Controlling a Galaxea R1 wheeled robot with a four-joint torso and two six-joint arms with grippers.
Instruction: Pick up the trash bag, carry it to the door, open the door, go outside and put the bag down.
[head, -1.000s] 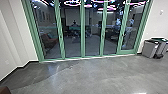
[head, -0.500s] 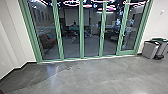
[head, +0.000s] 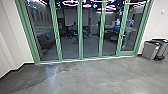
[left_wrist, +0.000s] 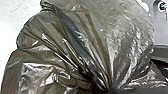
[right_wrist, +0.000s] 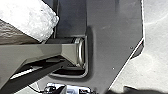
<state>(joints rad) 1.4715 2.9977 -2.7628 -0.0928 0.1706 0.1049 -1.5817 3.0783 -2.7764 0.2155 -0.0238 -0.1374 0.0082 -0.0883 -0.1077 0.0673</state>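
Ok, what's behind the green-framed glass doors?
Behind the glass doors, a reddish couch on the left and a pale panel farther back. The green posts cover strips of the room.

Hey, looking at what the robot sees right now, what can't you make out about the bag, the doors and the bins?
- Trash bag's contents: left wrist view, hidden by crumpled plastic.
- Pale crumpled shape, possibly the bag: right wrist view, glare and the picture's edge.
- Whether the green-framed glass doors are locked: head view, too small.
- Rear bin's far side: head view, cut off by the edge.
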